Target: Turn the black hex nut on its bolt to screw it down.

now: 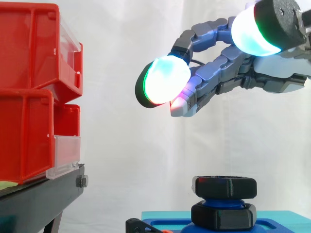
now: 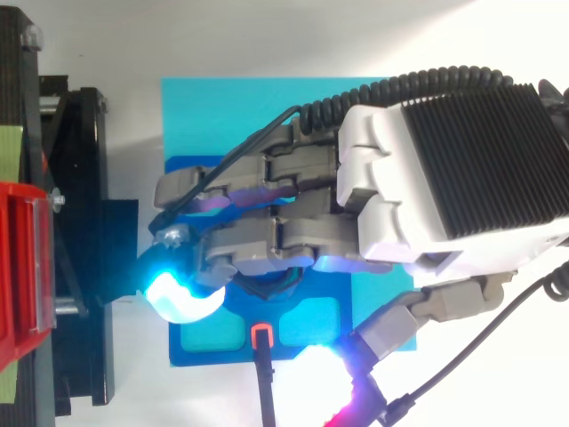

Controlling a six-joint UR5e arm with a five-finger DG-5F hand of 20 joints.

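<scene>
Two black hex nuts sit one above the other on a blue bolt at the bottom of the side view: the upper nut (image 1: 225, 186) and the lower nut (image 1: 223, 215). The bolt rises from a blue fixture (image 1: 272, 225) on a cyan base plate (image 2: 222, 111). My hand (image 1: 228, 65) hovers well above the nuts, reaching left with its fingers stretched out and slightly bent, touching nothing. Its glowing fingertips (image 1: 165, 81) point left. In the top view the hand (image 2: 284, 205) covers the bolt and nuts from above.
Red bins (image 1: 34, 92) are stacked on a black stand (image 1: 43, 199) at the left; in the top view that stand (image 2: 76, 231) borders the plate's left side. A black clip with a red tip (image 2: 262, 336) sits at the fixture's front edge.
</scene>
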